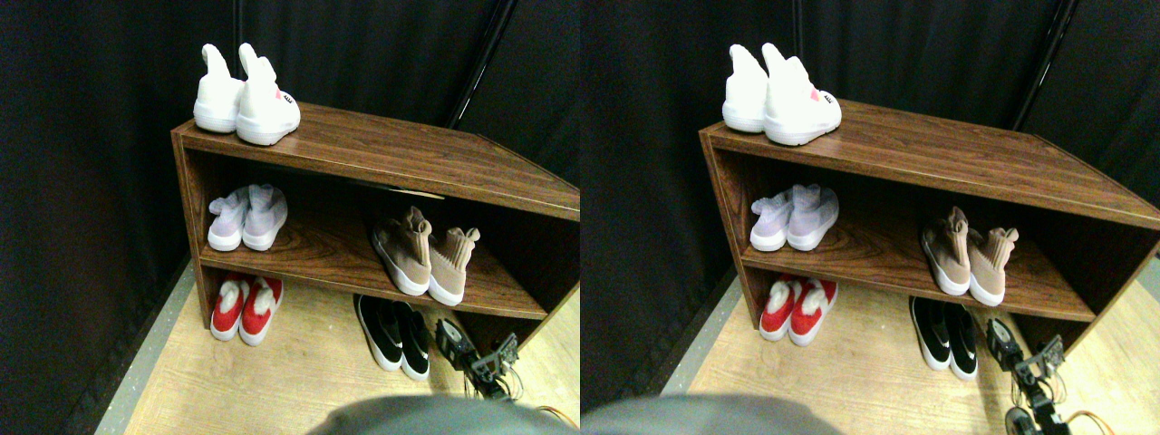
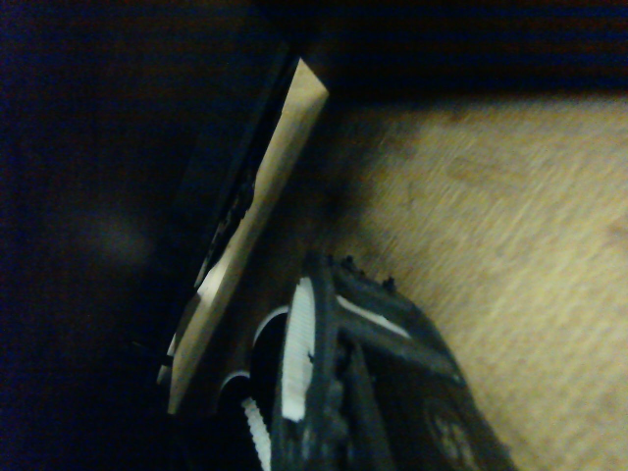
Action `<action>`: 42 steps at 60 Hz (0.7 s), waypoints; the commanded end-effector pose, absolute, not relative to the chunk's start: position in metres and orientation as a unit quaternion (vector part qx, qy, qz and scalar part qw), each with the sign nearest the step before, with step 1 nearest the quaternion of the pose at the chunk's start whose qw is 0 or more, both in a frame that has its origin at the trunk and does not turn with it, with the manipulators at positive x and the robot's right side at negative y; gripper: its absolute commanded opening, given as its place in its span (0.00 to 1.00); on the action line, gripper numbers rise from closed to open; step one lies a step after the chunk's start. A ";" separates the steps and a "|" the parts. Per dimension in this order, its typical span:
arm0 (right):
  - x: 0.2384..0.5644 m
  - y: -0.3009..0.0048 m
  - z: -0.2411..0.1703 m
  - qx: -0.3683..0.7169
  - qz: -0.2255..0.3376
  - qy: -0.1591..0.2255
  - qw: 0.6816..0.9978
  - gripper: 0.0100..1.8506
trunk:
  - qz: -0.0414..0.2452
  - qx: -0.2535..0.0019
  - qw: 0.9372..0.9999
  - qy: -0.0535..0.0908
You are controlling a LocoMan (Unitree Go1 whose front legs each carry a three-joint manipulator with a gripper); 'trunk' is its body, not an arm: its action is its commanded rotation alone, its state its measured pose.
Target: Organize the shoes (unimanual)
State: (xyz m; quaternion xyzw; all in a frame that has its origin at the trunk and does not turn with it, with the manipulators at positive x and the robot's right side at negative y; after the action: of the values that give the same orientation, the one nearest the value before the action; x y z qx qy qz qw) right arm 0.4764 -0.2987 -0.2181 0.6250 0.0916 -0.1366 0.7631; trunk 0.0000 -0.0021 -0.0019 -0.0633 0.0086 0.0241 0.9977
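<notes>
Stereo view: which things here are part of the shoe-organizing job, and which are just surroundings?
Part of the job:
- tan sock-shoes, middle shelf
- black slip-ons, floor
- white pair, on top
- pale pair, middle shelf
- red pair, floor
- right gripper, low beside the black slip-ons

Surroundings:
- wooden rack
- black curtain
- wood floor

A: What sits on the wooden shelf unit [image 1: 381, 149]?

B: White high-tops [image 1: 245, 100] on its top board. On the middle shelf, a pale lilac pair [image 1: 246, 217] at the left and tan sock-shoes [image 1: 426, 258] toward the right.

A: And the floor [image 1: 299, 381]?

B: Pale wood. Red shoes [image 1: 245, 308] under the left end, black slip-ons [image 1: 394, 333] further right.
</notes>
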 end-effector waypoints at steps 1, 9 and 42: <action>0.472 -0.297 -0.195 0.611 -0.079 0.069 0.784 0.03 | 0.022 -0.064 0.998 -0.003; 0.448 -0.295 -0.169 0.599 -0.050 0.065 0.797 0.03 | 0.017 -0.061 0.998 -0.007; 0.385 -0.280 -0.128 0.586 0.031 0.025 0.809 0.03 | 0.003 -0.051 0.998 -0.031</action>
State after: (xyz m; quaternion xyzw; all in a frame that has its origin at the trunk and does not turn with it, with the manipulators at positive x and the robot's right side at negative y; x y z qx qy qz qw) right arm 0.3868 -0.2876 -0.1391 0.5844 0.0410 -0.0008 0.8104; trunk 0.0016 -0.0017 -0.0031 -0.0486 -0.0189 0.0045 0.9986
